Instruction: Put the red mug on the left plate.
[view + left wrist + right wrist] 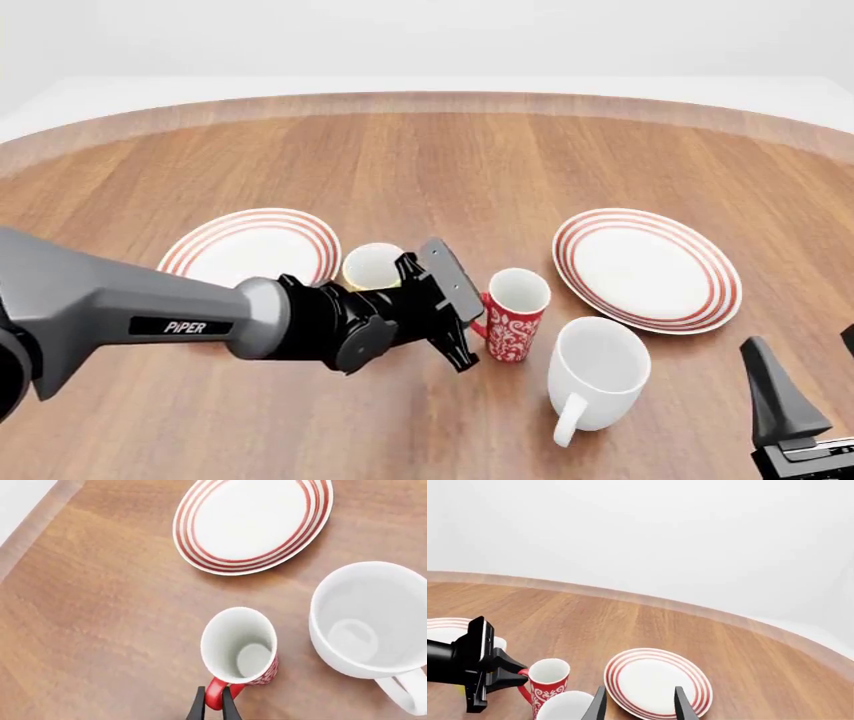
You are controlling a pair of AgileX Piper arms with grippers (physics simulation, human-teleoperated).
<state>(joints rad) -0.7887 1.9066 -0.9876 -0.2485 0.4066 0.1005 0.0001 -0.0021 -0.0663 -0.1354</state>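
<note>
I had the left gripper clamped on the red mug's handle, fingers at its left; right gripper fingers apart.

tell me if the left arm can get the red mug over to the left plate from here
Probably yes: the left gripper is shut on the red mug handle, and the left plate is bare, though the yellow mug stands between them.

Left black two-fingered gripper extended low over table, fingers pinched together, right black two-fingered gripper held apart, fingers spread.
</note>
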